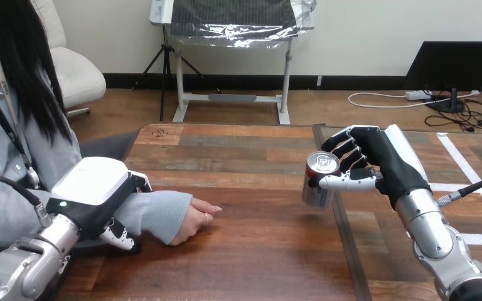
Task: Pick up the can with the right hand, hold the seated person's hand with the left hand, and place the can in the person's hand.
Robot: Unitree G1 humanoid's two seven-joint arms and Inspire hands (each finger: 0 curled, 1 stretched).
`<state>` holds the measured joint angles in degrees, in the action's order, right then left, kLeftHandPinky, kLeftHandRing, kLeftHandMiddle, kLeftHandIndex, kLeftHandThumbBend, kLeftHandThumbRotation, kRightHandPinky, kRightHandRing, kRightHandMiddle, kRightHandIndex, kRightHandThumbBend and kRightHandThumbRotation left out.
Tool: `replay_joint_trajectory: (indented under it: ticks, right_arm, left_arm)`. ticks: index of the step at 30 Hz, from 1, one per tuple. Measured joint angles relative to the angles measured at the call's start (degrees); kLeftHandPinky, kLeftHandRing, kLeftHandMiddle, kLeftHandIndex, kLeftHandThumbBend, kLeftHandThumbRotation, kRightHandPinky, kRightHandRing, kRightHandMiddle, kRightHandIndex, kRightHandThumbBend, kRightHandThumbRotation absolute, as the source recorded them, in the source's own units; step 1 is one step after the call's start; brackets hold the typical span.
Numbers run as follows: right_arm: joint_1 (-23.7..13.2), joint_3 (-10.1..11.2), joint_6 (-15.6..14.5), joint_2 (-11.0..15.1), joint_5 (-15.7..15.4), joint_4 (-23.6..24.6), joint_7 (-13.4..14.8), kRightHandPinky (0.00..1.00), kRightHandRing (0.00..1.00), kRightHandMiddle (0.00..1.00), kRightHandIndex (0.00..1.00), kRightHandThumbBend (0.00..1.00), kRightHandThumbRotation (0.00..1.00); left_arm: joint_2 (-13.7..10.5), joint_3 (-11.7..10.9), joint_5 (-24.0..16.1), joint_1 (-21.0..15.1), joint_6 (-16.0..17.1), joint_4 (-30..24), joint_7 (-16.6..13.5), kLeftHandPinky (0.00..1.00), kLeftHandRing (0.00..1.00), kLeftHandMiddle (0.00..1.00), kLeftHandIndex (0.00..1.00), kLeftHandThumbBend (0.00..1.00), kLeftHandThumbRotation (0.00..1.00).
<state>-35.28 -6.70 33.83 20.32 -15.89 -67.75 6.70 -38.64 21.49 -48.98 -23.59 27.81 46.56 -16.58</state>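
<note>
Centre right: right hand [383, 164] clasps can [319, 187] aloft, ready for handover. Lower left: left hand [94, 189] curled round person's forearm [158, 213], steadying it.

Person's forearm [160, 214] partly behind left hand [90, 195]

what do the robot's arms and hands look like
Both forearms are silver cylinders, the left forearm and right forearm alike. The left hand has a broad white shell on its black back, with a small green light. The right hand is black with a white shell and jointed fingers.
</note>
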Motion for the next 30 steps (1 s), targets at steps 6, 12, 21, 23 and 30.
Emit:
replay_joint_trajectory:
  ticks: [6,12,21,23,30]
  right_arm:
    - [0.0,0.0,-0.2,-0.1,-0.1,-0.1,0.0,0.38,0.43,0.5,0.54,0.77,0.0]
    - [0.0,0.0,-0.2,-0.1,-0.1,-0.2,0.0,0.38,0.43,0.51,0.55,0.76,0.0]
    - [0.1,0.0,-0.2,-0.2,-0.1,-0.4,0.0,0.39,0.44,0.51,0.55,0.76,0.0]
    - [0.1,0.0,-0.2,-0.2,-0.1,-0.4,0.0,0.39,0.44,0.51,0.55,0.76,0.0]
    - [0.1,0.0,-0.2,-0.3,-0.1,-0.5,0.0,0.39,0.44,0.51,0.55,0.76,0.0]
  left_arm:
    - [0.0,0.0,0.1,0.0,0.2,0.0,-0.1,0.48,0.52,0.56,0.59,1.0,0.01]
    - [0.1,0.0,0.1,0.0,0.4,0.4,-0.5,0.48,0.52,0.56,0.59,1.0,0.0]
    - [0.1,0.0,0.1,0.0,0.6,0.7,-0.9,0.47,0.51,0.55,0.58,0.99,0.0]
    - [0.1,0.0,0.2,0.0,0.6,0.7,-0.9,0.47,0.51,0.54,0.57,0.99,0.0]
    - [0.1,0.0,0.4,0.0,0.7,0.8,-1.0,0.45,0.47,0.51,0.53,0.98,0.0]
